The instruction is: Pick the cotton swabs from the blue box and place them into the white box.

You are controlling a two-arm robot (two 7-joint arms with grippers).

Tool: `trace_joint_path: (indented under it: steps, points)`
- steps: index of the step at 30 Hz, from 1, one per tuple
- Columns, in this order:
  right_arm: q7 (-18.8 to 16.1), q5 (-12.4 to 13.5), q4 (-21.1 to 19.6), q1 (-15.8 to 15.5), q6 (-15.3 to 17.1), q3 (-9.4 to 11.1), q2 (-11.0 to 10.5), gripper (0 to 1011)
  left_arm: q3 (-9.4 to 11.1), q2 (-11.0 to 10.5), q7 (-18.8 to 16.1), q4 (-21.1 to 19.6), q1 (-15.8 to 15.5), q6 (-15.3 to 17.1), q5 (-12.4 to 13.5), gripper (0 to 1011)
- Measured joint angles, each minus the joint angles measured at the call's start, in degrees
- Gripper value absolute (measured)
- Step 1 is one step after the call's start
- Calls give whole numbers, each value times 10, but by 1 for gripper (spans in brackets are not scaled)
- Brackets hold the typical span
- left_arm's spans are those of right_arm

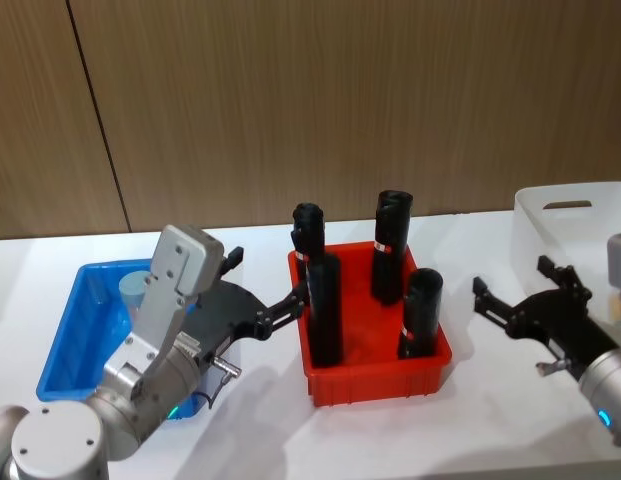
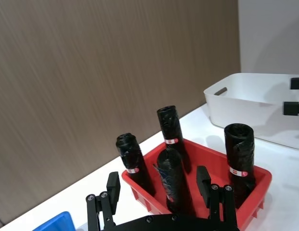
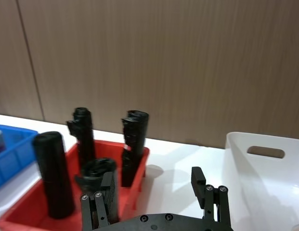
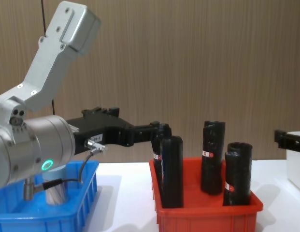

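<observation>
At the left end of the counter point(image 1: 260, 420) sits the blue box point(image 1: 80, 330), with one tub of the cotton swabs point(image 1: 136, 288) standing inside it near the back wall, its pale lid partly hidden behind the left arm. That arm reaches over the blue box toward the middle, and the left claw point(image 1: 265, 278) hangs with its fingers spread and nothing between them, the tips close to the left side of the red bin point(image 1: 380, 380). Four black rolls point(image 1: 390, 245) stand upright in that bin. Right of the bin, the right claw point(image 1: 512, 280) points back toward it, also spread wide and empty. Behind it, at the far right, stands the white box point(image 1: 580, 240).
</observation>
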State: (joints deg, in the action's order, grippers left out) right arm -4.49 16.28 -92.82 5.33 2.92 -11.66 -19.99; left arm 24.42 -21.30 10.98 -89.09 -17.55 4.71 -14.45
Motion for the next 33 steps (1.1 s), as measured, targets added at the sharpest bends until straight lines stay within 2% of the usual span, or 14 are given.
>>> trace_joint_path:
  steps: [8,14,33]
  points:
    - [5,1,-59,-43,-7,-9,5,1002,10,-4,-62,-25,24,-24,18,1004]
    - [7,2,-79,-58,-9,-12,6,1002,15,-6,-94,-38,36,-36,27,1004]
    - [7,2,-84,-62,-10,-13,7,1002,16,-6,-104,-41,40,-40,30,1004]
